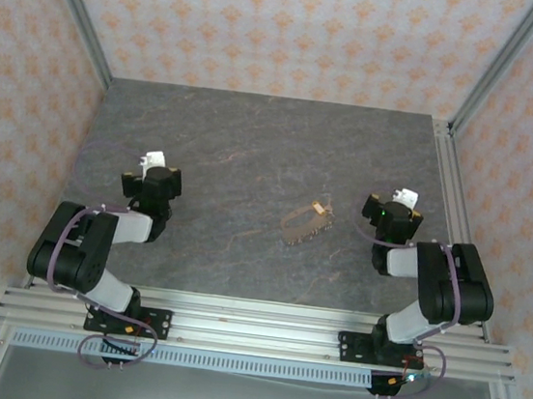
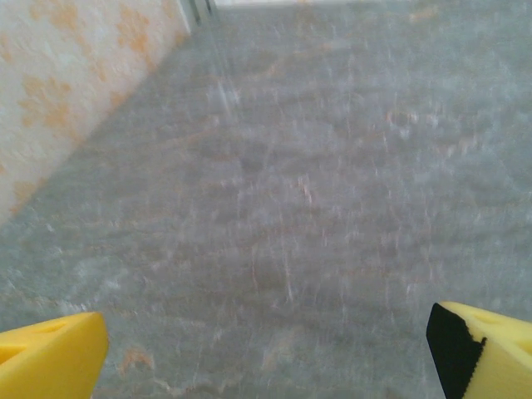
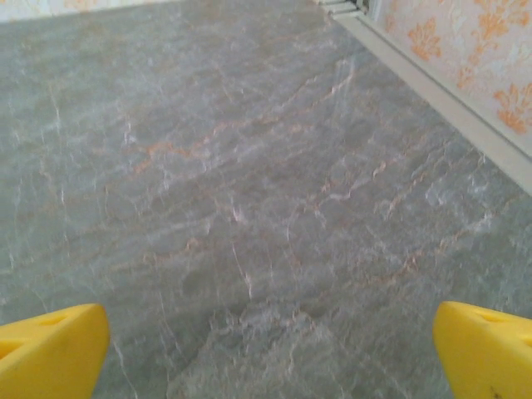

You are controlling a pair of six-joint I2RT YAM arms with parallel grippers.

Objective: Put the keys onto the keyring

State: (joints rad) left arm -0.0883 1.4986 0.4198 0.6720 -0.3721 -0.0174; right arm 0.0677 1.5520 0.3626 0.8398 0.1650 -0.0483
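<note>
On the grey, stone-veined table the keyring lies flat as a thin, pale grey-tan loop, a drawn-out oval slanting from near-left to far-right, so faint against the surface that its outline is hard to follow. At its far-right end sits the key, a tiny thing with a yellow-orange head. Its blade is too small to make out, and whether it is threaded on the loop or only lies against it cannot be told. Both rest between the two arms, somewhat nearer the right one and well apart from either gripper. The left gripper hangs over the left part of the table with its jaws spread wide, its yellow fingertips at the bottom corners of the left wrist view with bare table between them. The right gripper is likewise spread wide over bare table near the right rail, holding nothing
</note>
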